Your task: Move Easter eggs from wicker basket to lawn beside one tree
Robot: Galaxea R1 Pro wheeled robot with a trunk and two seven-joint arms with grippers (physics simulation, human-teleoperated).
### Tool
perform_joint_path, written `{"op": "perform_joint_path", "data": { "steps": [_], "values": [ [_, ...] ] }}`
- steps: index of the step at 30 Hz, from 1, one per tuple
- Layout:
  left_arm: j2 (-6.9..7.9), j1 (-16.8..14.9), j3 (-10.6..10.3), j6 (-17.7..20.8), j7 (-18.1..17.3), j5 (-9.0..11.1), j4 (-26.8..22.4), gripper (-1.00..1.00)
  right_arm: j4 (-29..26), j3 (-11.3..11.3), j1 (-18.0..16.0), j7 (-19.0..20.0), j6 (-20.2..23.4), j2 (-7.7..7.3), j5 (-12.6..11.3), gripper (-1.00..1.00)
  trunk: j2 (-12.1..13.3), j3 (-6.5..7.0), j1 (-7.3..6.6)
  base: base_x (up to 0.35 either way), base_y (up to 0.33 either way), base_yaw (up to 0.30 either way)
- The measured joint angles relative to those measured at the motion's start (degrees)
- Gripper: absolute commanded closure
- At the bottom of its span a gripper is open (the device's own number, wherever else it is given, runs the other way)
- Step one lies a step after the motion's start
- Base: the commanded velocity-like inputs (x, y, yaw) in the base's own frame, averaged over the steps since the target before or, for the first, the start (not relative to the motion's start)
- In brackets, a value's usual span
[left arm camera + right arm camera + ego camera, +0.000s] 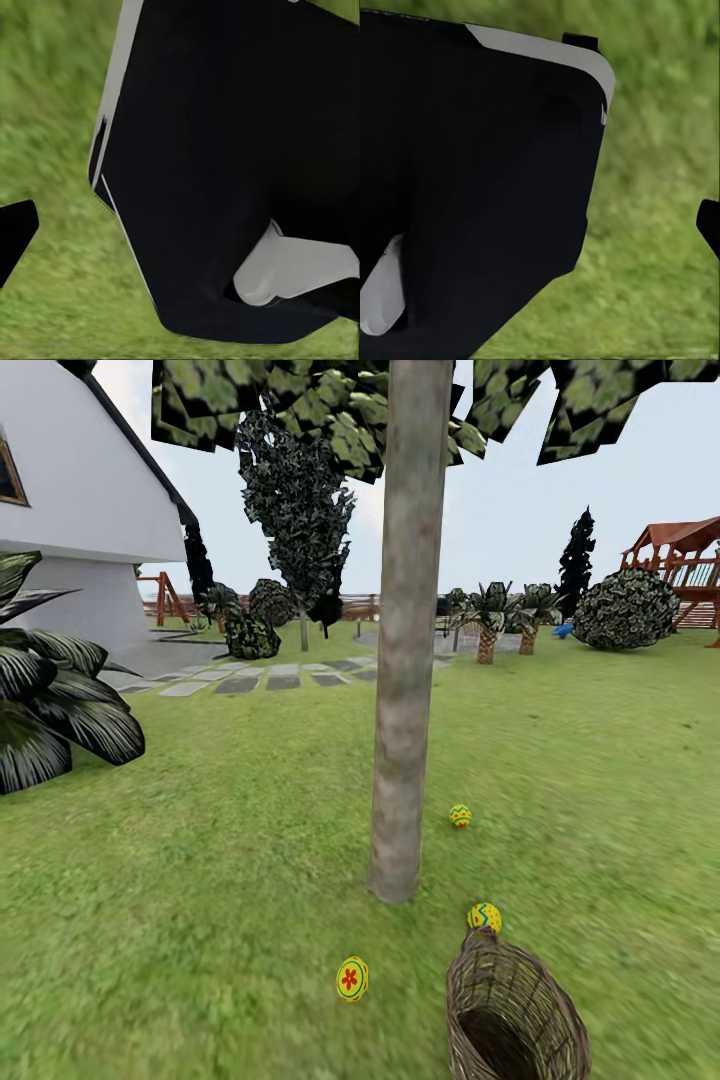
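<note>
Wrist views: each tool's opening impossible to tell, dark robot body [225,150] over lawn [52,90].

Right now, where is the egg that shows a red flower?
In the head view, the egg with the red flower lies on the lawn, just left of the wicker basket and in front of the tree trunk.

Three Easter eggs lie out on the lawn [230,830]: one [352,978], a second [484,917], a third [460,816]. One wicker basket [515,1015]. One bare-trunked tree [405,660] stands close by. Two short palms [487,622] [530,618] stand far back, with one white house [70,490] and one wooden play frame [680,565].
</note>
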Motion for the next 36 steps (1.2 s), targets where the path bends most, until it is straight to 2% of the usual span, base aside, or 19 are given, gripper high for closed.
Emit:
{"op": "perform_joint_path", "data": {
  "steps": [6, 10, 20, 21, 24, 27, 36],
  "values": [
    [-0.57, 1.6, 0.0, -0.1, 0.0, 1.0, 0.0, -1.00, 0.1, 0.0, 2.8, 0.0, -0.3, -0.04, 0.0, -1.00, 2.4, 1.08, -1.32, 0.000, 0.000, 0.000],
    [-0.67, 1.7, 0.0, -0.2, 0.0, 1.0, 0.0, -1.00, 0.1, 0.0, 5.1, 0.0, -2.9, 0.07, 0.0, -1.00, 4.0, 1.80, -2.20, 0.000, 0.000, 0.000],
    [-0.73, 1.8, 0.0, -0.3, 0.0, 1.0, 0.0, -1.00, 0.1, 0.0, 6.6, 0.0, -4.8, 0.63, -0.1, -1.00, 8.0, 3.61, -4.39, 0.000, 0.000, -0.005],
    [-0.75, 1.8, 0.0, -0.3, 0.0, 1.0, 0.0, -1.00, 0.1, 0.0, 6.6, 0.0, -4.9, 0.60, -0.4, -1.00, 8.4, 3.79, -4.61, 0.000, 0.000, -0.151],
    [-0.98, 1.8, -0.1, -0.4, 0.0, 0.9, -0.1, -1.00, -0.2, -0.1, 6.7, 0.0, -5.0, 0.55, -3.9, -1.00, 9.6, 4.33, -5.27, 0.000, 0.000, -0.238],
    [-1.25, 1.8, -0.2, -0.4, 0.0, 0.8, -0.2, -1.00, -0.3, -0.1, 6.7, 0.0, -5.0, 0.55, -6.0, -1.00, 10.8, 4.87, -5.93, 0.000, 0.000, -0.276],
    [-1.26, 1.8, -0.2, -0.4, 0.0, 0.8, -0.2, -1.00, -0.3, 0.0, 6.7, 0.0, -5.0, 0.65, -6.4, -1.00, 14.5, 6.49, -7.91, 0.000, 0.000, -0.285]
  ]
}}
